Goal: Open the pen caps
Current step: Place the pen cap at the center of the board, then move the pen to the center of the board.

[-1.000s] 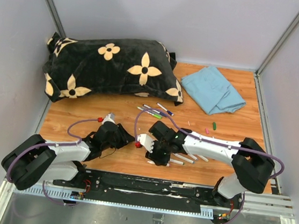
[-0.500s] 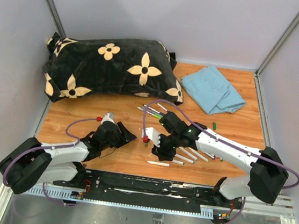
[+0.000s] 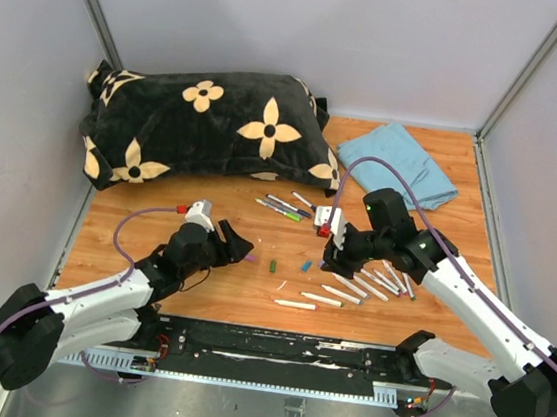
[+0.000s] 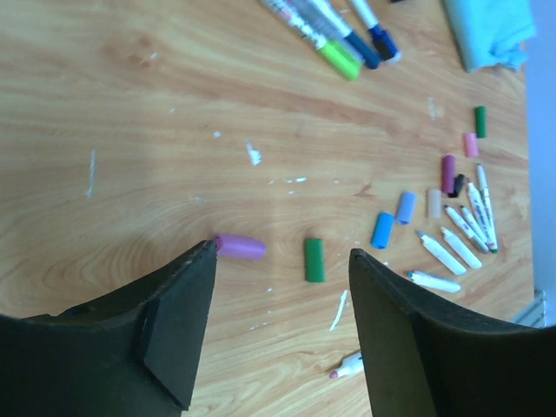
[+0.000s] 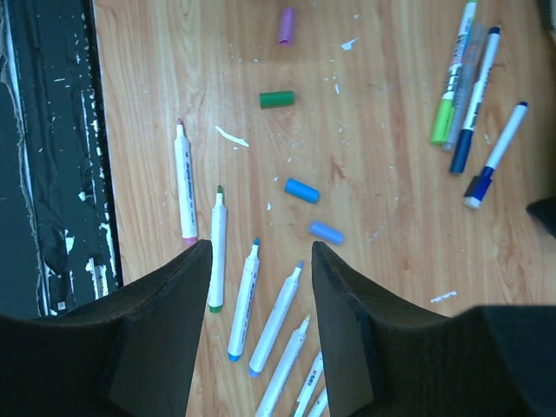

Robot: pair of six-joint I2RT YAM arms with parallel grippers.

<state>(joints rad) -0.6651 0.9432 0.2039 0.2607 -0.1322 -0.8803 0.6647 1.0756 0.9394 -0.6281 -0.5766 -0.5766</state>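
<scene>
Standing apart, empty: left fingers (image 4: 174, 321), right fingers (image 5: 156, 330) — purple cap (image 4: 241, 247) partly behind left.

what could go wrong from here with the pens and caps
1. The purple cap lies right beside a finger of the left end effector; a nudge could roll it away.
2. The uncapped pens lie bunched together, so the open right end effector might pinch two at once.
</scene>
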